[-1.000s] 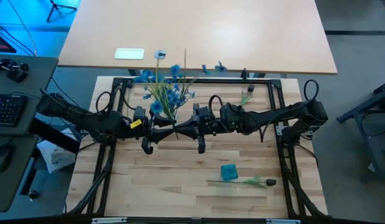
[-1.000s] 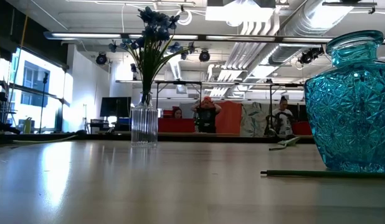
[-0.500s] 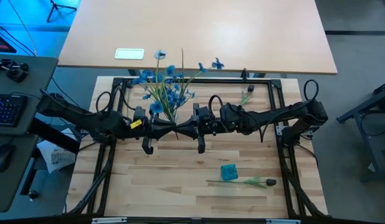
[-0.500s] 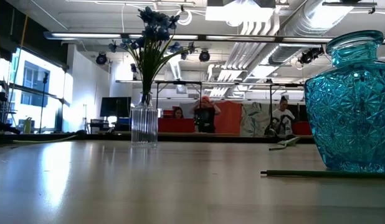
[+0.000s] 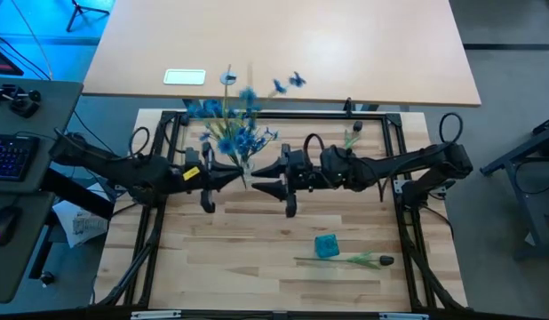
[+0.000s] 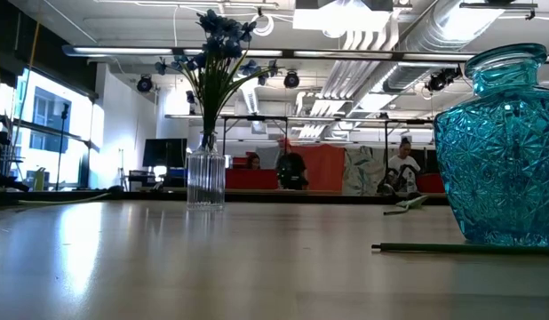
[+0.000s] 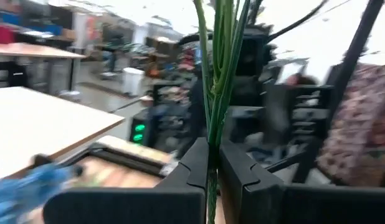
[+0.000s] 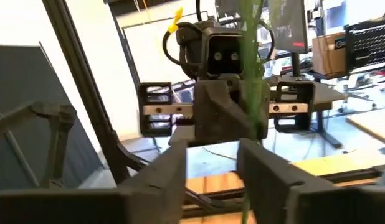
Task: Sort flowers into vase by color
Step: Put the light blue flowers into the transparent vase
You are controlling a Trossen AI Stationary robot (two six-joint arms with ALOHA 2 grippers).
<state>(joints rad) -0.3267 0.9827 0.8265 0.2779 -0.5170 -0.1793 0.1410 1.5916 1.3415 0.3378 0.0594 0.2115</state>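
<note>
Both arms are dark, near-black, built of slender jointed links with black cables looping off them. The left arm (image 5: 123,167) carries a small yellow tag just behind its jaws. The right arm (image 5: 408,164) shows blocky, angular housings behind its jaws.

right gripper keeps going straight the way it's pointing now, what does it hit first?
Probably the blue flowers' green stems, just past the open right gripper; behind them the left gripper, shut on those stems. Depth is uncertain.

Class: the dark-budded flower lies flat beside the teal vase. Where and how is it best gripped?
Probably its stalk toward the bud, clear of the teal vase, from straight above, fingers across the stalk, since the dark-budded flower lies flat. The left end effector, mid-table, is shut on the blue flowers; the open right end effector beside it is free.
</note>
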